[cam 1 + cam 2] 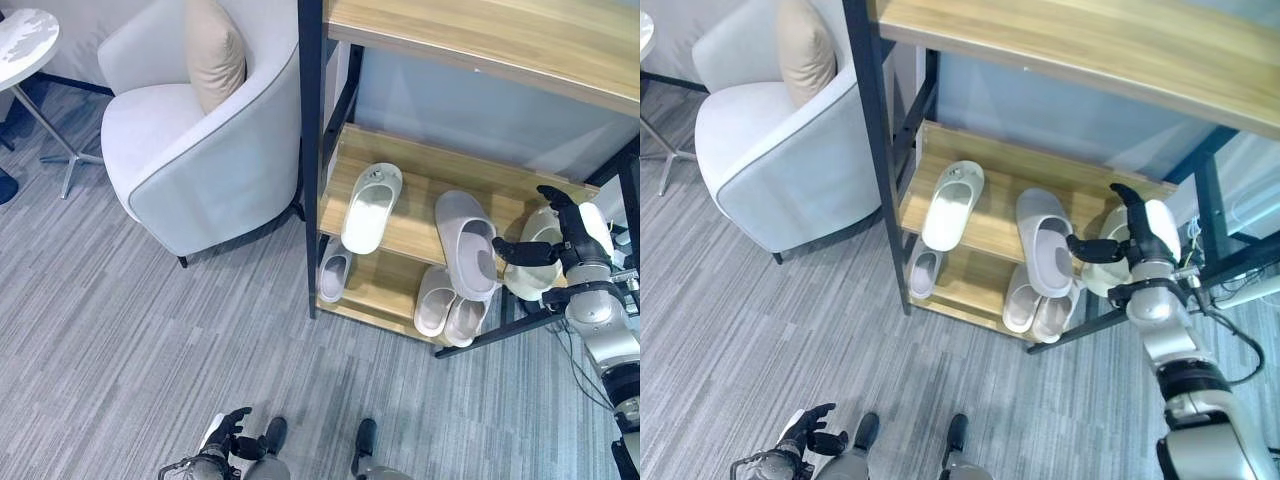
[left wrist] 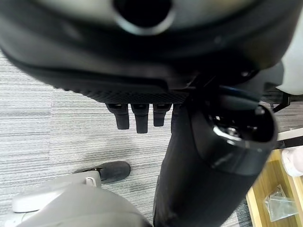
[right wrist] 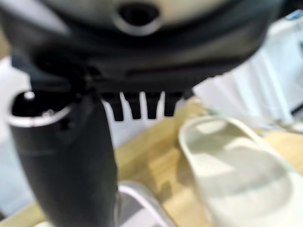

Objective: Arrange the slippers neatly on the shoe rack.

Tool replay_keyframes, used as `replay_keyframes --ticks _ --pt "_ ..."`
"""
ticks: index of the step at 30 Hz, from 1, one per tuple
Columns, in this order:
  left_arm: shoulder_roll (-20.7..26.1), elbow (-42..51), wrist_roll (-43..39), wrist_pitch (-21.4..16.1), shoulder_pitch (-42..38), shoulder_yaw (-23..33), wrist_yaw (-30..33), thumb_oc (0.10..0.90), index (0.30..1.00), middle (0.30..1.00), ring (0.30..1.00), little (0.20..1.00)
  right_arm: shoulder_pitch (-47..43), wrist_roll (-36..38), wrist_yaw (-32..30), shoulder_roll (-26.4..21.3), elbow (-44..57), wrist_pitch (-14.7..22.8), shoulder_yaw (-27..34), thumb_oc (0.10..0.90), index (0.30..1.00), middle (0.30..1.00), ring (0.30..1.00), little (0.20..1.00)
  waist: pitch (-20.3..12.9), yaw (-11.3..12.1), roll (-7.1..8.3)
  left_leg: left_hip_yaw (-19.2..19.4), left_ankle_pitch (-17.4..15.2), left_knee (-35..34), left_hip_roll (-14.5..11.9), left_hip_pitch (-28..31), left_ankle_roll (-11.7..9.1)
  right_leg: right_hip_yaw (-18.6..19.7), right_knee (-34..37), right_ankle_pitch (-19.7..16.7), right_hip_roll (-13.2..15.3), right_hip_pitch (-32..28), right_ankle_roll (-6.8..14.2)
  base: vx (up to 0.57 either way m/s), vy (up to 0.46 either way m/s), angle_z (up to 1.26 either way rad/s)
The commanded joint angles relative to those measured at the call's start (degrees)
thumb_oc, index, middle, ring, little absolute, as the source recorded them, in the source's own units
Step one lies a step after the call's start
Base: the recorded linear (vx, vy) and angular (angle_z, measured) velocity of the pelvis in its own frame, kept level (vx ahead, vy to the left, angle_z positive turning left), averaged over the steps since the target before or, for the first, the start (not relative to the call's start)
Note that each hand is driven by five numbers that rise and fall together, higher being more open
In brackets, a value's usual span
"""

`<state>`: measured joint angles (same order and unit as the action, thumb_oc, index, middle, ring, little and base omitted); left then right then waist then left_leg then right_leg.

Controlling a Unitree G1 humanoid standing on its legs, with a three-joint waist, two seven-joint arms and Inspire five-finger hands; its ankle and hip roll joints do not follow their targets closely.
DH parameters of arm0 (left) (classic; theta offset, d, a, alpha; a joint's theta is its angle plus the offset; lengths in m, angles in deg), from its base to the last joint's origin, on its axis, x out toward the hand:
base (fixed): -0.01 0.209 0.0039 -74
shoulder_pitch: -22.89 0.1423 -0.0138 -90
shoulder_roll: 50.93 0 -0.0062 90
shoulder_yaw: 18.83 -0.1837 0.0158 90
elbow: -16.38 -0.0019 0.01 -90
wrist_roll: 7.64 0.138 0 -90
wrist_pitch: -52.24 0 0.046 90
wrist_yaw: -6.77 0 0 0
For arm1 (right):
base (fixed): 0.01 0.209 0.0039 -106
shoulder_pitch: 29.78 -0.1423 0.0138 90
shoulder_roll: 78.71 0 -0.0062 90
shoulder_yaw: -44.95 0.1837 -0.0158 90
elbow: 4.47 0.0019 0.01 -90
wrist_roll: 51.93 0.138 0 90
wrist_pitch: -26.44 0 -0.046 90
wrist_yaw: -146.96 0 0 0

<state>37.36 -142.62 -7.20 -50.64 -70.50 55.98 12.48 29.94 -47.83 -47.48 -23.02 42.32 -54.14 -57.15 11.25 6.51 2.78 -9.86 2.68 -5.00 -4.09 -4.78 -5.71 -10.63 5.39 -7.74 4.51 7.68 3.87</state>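
Rack (image 1: 430,175), middle shelf: white slipper (image 1: 371,207) near left edge, long axis front to back, toe toward the back. Grey slipper (image 1: 468,243) mid-shelf, same axis, front end overhanging the front edge. Cream slipper (image 1: 535,262) at right end, just under right hand (image 1: 565,245); fingers straight, spread, gripping nothing. Lower shelf: one slipper (image 1: 333,271) left, a pair (image 1: 448,305) right. Left hand (image 1: 228,430) hanging at the side, relaxed, empty.
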Motion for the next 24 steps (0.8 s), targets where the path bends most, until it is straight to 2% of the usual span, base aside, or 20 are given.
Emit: replay_keyframes --ticks 1,11,24 --pt "0.0 -6.4 1.1 1.6 2.9 -5.6 -0.3 0.8 0.9 0.9 0.9 0.9 -8.7 2.4 -2.6 -5.0 1.1 3.7 0.3 0.8 0.9 0.9 0.9 0.9 0.0 1.3 2.6 3.8 -2.1 0.0 2.8 -1.6 1.8 1.2 -0.4 8.7 0.8 -4.2 3.8 0.0 0.0 0.0" --pt "-0.2 -6.8 0.2 1.3 2.2 -6.0 0.4 0.8 0.9 0.9 0.9 0.9 -12.3 1.2 -5.4 -6.9 0.9 4.1 -0.2 0.8 0.9 0.9 0.9 0.9 1.5 1.7 1.64 3.4 -1.3 0.0 3.0 -4.1 1.7 1.0 -0.4 8.2 1.1 -1.9 4.0 0.0 0.003 0.01" --pt "-0.3 -5.3 -0.1 1.0 0.7 -6.4 0.7 0.8 0.9 0.9 0.9 0.9 -9.0 -4.0 -5.4 -7.2 4.0 3.2 -0.4 0.8 0.9 0.9 0.9 0.9 2.2 1.7 2.53 2.7 -1.5 0.0 3.3 -4.8 1.7 0.0 -0.4 8.5 1.3 -1.6 4.0 0.01 -0.007 0.04"
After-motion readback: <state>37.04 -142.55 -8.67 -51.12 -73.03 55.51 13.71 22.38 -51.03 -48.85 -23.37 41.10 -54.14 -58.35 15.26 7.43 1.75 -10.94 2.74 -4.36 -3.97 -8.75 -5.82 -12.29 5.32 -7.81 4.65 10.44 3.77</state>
